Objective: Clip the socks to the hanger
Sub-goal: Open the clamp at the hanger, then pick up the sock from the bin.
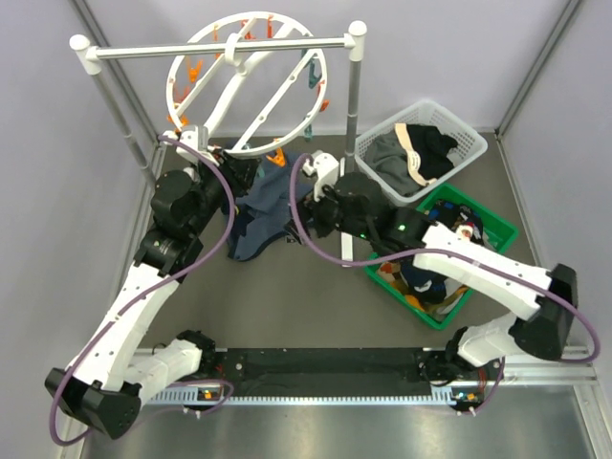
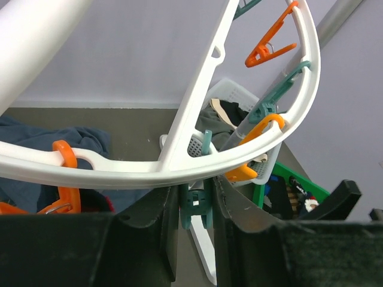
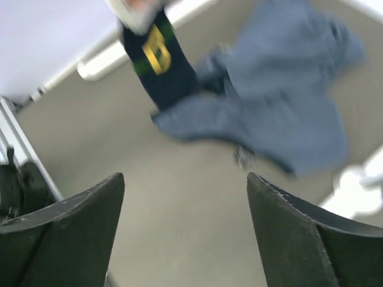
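Left gripper (image 2: 196, 200) first: its two black fingers sit close on either side of a teal clip (image 2: 196, 209), and it looks clamped on that clip, right under the near rim of the hanger (image 2: 119, 174). From here I cannot tell whether the clip's mouth is open. Orange clips hang along the same white ring to either side.

Over to the right gripper (image 3: 185, 197): the fingers are spread wide with nothing between them, just bare table below. Its view is blurred. Ahead of it a dark sock (image 3: 158, 66) with a yellow and green mark hangs down from something white, apparently already pegged to the ring. Beside it the blue-grey garment (image 3: 293, 101) lies spread on the table.

Further out, the green bin (image 1: 483, 208) on the right holds small dark items, which I take to be the remaining socks (image 1: 466, 218). The white basket (image 1: 469, 143) behind it holds bigger clothes. The ring hangs from the rack (image 1: 220, 48).

So I judge the step in hand to be a clip held ready and a sock yet to be fetched. To do it well, the left arm should squeeze only the clip's handle ends and hold level, because the ring hangs free and a tug would swing it. The right arm should pinch a sock at the cuff and leave a short edge proud of its fingertips. It can then feed that edge up into the mouth from below. The left arm should let go of the clip before the right frees the sock.
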Controlling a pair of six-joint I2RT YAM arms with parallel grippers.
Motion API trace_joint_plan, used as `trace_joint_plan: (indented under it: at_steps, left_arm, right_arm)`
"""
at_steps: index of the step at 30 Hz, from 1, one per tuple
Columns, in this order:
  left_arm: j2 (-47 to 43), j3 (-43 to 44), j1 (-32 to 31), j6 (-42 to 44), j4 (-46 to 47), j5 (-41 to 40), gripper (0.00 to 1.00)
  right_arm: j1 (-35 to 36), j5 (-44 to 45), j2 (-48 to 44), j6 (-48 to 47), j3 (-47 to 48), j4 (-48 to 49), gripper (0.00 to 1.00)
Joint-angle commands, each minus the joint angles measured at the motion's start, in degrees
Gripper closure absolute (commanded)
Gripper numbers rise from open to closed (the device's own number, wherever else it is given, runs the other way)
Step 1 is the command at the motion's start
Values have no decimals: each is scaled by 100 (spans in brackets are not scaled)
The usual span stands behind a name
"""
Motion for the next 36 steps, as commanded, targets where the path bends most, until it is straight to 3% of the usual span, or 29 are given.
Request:
trace_joint_plan:
  at_steps: [1, 6, 10, 11, 15, 18, 23, 29, 36]
  left_arm:
    - [-125, -63, -46, 304, 418, 235, 100]
    - [-134, -168, -55, 453, 373, 436, 100]
    - [-73, -177, -55, 480, 373, 604, 100]
    - [-64, -177, -55, 480, 365, 613, 100]
    - [-46, -151, -55, 506, 338, 666, 100]
    - [-73, -160, -55, 515, 330, 657, 100]
    - [-90, -177, -55, 568, 330, 649, 100]
    - [-99, -169, -55, 594, 312, 640, 100]
    - [-81, -160, -55, 577, 312, 710, 100]
  right_arm:
    - [-45, 689, -691, 669, -140, -2285, 17]
    - [-677, 1199, -1192, 1310, -536, -3710, 17]
    - [-1599, 1630, -1666, 1793, -984, -4335, 17]
    - [-2158, 1578, -1763, 1838, -1185, -4336, 18]
    - [-3515, 1717, -2167, 1900, -1494, -4091, 20]
    - [-4252, 2070, -1967, 1804, -1486, -3792, 25]
    - [-4844, 2307, -1343, 1962, -1634, -3317, 34]
    - [-5889, 1561, -938, 2015, -1951, -2509, 46]
    - [-6040, 1226, -525, 1795, -1934, -2148, 62]
